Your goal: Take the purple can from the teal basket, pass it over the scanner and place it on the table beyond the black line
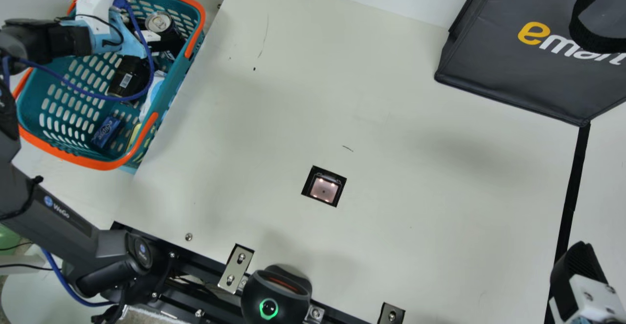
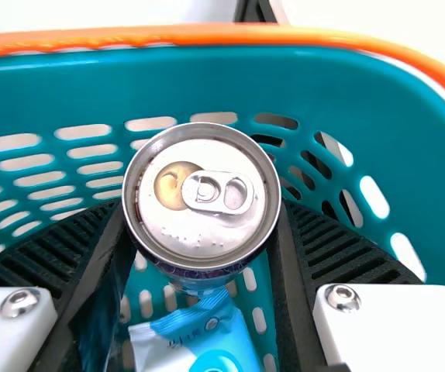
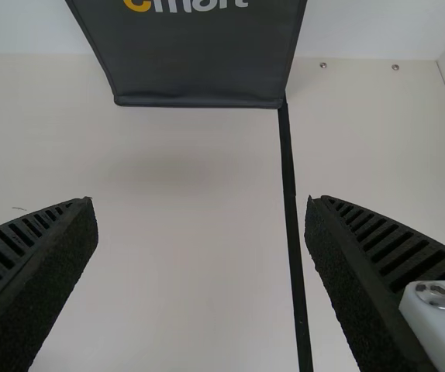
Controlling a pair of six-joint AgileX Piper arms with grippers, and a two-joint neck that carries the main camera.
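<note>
In the main view, my left gripper [image 1: 148,34] is down in the teal basket [image 1: 34,108], at the can [image 1: 159,22] with a silver top. The left wrist view shows the can [image 2: 201,194] upright, its dark purplish side just visible below the rim, and my left gripper [image 2: 201,240] shut on it, one finger against each side. My right gripper [image 1: 577,270] is at the main view's lower right, near the black line [image 1: 570,201]; in the right wrist view the right gripper [image 3: 200,205] stands open and empty. The scanner window [image 1: 324,188] is set into the table.
Other goods lie in the basket, among them a black pack [image 1: 128,77], a blue box [image 1: 106,131] and a light blue packet [image 2: 199,337]. A dark grey bag [image 1: 508,64] stands at the back right. A black device [image 1: 276,294] with a green ring sits at the front edge.
</note>
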